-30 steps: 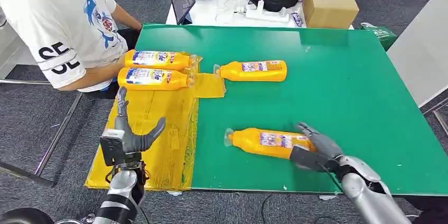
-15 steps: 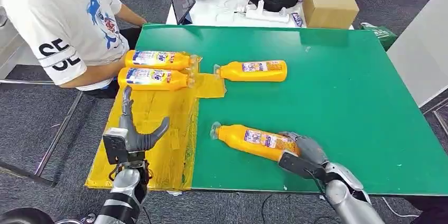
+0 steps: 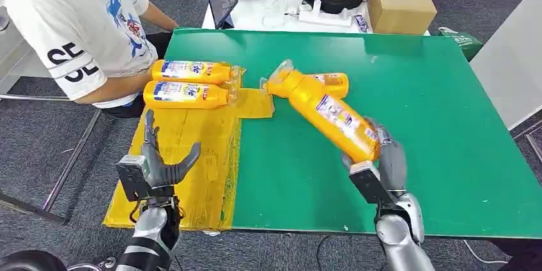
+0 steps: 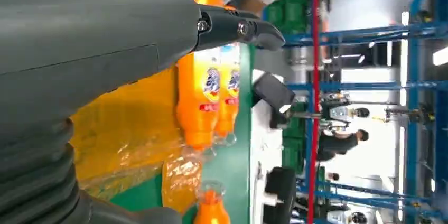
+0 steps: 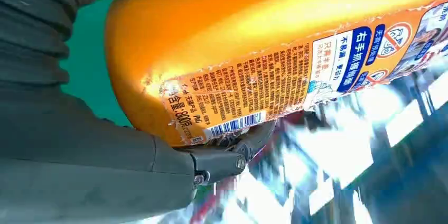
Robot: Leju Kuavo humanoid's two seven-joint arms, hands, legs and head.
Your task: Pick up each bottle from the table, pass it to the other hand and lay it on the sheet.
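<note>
Underneath, green table (image 3: 434,124), grey carpet (image 3: 38,156).

A: Where do things lie relative to the green table (image 3: 434,124)?

B: The yellow plastic sheet (image 3: 192,149) drapes its left edge, two orange bottles (image 3: 185,94) on its far end; a third orange bottle (image 3: 332,81) lies mid-table; the white table (image 3: 281,9) stands behind.

A: The hands?

B: The right hand (image 3: 382,167) holds a tilted orange bottle (image 3: 329,115) above the near edge; the left hand (image 3: 156,165) is over the sheet.

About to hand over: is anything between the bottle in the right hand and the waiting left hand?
Nothing visible blocks it. The right hand holds the lifted bottle above bare green table; the left hand waits open over the yellow sheet.
</note>
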